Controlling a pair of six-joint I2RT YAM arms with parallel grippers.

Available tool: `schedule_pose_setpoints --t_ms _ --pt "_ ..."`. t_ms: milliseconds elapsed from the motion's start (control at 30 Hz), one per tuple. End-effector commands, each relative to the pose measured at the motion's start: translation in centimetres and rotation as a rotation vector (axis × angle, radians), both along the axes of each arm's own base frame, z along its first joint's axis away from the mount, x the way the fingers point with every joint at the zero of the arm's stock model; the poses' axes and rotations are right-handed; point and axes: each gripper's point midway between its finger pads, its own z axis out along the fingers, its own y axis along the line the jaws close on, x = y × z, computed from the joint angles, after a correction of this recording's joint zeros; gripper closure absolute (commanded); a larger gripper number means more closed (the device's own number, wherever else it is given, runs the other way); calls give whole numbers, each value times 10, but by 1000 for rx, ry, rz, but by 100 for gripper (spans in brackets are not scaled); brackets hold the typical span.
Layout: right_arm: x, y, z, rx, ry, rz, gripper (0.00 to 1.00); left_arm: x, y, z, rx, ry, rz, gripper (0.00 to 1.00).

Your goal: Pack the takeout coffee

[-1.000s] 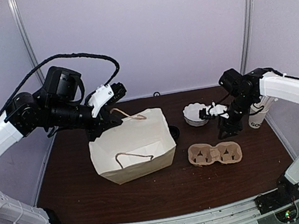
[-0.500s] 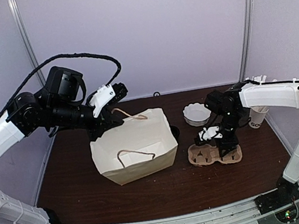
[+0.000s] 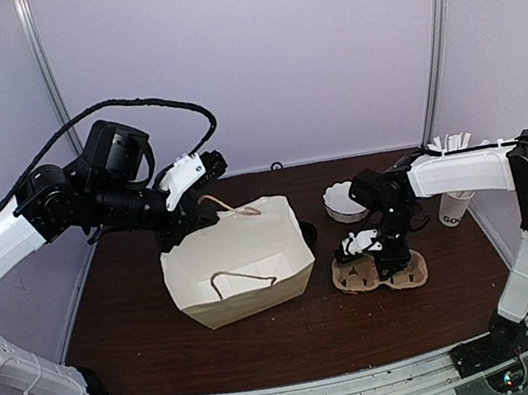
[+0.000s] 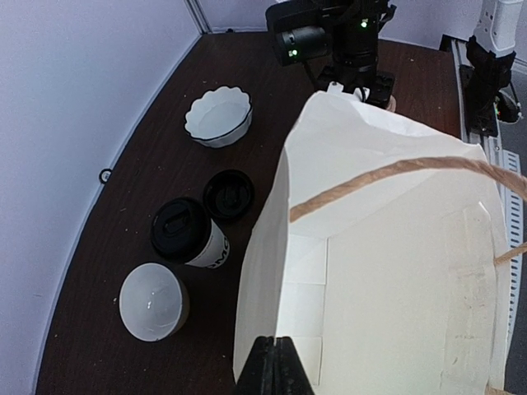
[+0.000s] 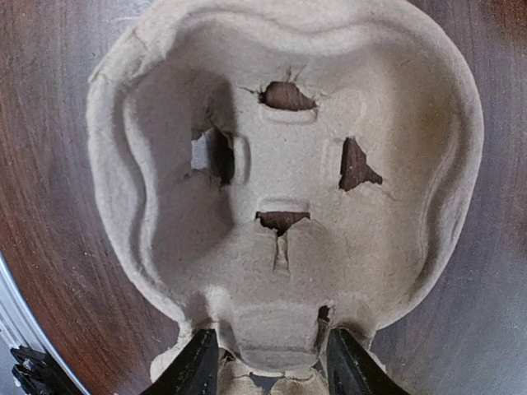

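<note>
The takeout coffee cup (image 4: 191,239), white with dark letters and a black lid on it, stands left of the bag in the left wrist view; the bag hides it in the top view. My left gripper (image 3: 185,233) is shut on the rim of the white paper bag (image 3: 239,262) and holds it open; the pinch also shows in the left wrist view (image 4: 276,366). My right gripper (image 3: 384,260) is down on the brown pulp cup carrier (image 3: 408,273). In the right wrist view its open jaws (image 5: 272,366) straddle the middle ridge of the carrier (image 5: 284,164).
A loose black lid (image 4: 228,195) lies by the cup. A fluted white bowl (image 3: 346,201) and a plain white bowl (image 4: 152,303) sit at the back. A like cup with white sticks (image 3: 453,204) stands at the right, behind my right arm.
My right gripper has lowered onto the middle of the carrier. My left gripper still holds the bag, which shifted slightly.
</note>
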Motion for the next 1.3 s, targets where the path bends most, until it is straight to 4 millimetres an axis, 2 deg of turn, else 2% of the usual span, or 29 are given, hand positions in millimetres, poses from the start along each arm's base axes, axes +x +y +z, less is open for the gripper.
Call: schedule_pose_setpoints --t_ms 0,200,467,567,700,800,900,1000,1067,1167,1267 --pt "11 1 -3 -31 -29 -25 52 -1 0 9 -33 -26 -2 100" --pt "7 3 -7 -32 -10 -20 52 -1 0 6 -27 -22 0 100" --pt "7 -1 -9 -65 -14 -31 66 0 1 6 -22 -30 1 100" --pt "4 -1 1 -56 -17 -35 68 -1 1 7 -27 -31 -1 100" --pt "-1 -2 28 -20 -43 -45 69 -2 0 8 -33 -28 -5 100" --pt "-4 -1 61 38 -87 -54 69 -1 -1 7 -32 -22 -5 100" --pt "-6 4 105 123 -152 -59 70 -1 -4 6 -36 -16 -8 100" --pt "-5 14 164 264 -258 -66 71 1 -10 8 -46 -11 -18 100" --pt "-12 26 211 411 -311 -45 71 0 -15 10 -58 0 -30 100" --pt "-34 48 281 653 -336 37 71 2 -25 13 -79 17 -47 100" --pt "-58 70 334 855 -256 117 71 4 -35 12 -92 37 -60 100"
